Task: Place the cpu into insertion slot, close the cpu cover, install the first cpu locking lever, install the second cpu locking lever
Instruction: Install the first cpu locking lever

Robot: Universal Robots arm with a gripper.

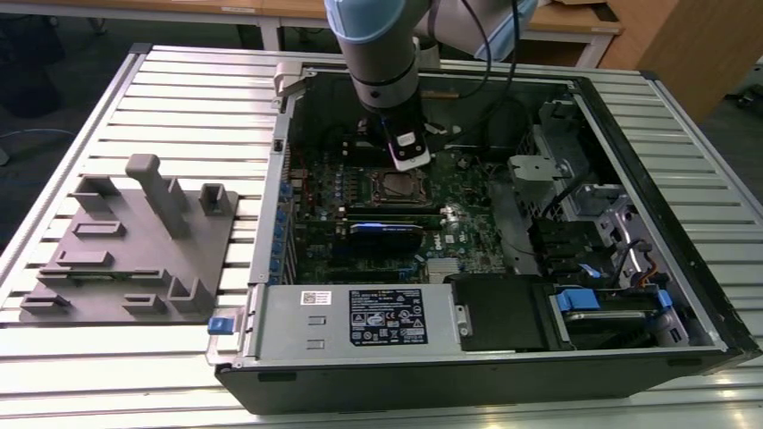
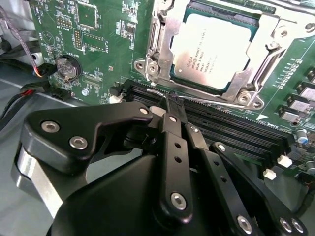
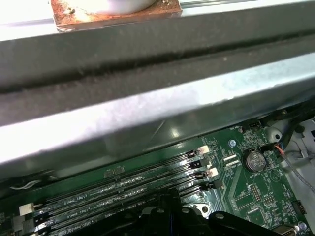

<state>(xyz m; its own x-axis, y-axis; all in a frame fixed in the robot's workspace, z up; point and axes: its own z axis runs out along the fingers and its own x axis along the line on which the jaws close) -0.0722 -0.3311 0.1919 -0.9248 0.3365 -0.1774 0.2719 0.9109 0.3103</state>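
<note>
With the cpu (image 2: 212, 49) seated in the insertion slot (image 2: 162, 44) and the cpu cover (image 2: 248, 73) down, the closed, empty end effector (image 2: 173, 101) touches a locking lever (image 2: 216, 102), apparently unlatched.

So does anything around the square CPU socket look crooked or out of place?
Nothing stands out. The silver-grey cpu sits square under the closed silvery cpu cover, and the black gripper is at the thin wire lever beside it.
</note>
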